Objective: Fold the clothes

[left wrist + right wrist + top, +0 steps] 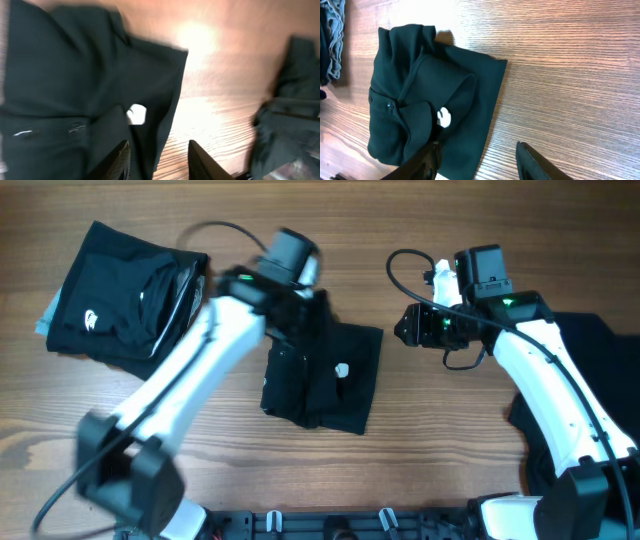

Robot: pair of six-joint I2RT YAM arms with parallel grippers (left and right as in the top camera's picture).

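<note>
Lying folded at centre of wooden table (450, 440): black shirt (322, 380), white logo (342, 369) facing up, buttons (389, 105) near one edge; left gripper (157, 162) hovered over shirt's far edge, jaws apart, nothing pinched; right gripper (480, 167) hung beside shirt's edge, over bare wood, jaws parted wide, empty; second folded black garment (115, 300) with white mark lay far left; third black garment (590, 370) spread at right, under right arm (545, 380)

Blur smears the left wrist view; the rightmost garment (612, 358) runs off-frame.
</note>
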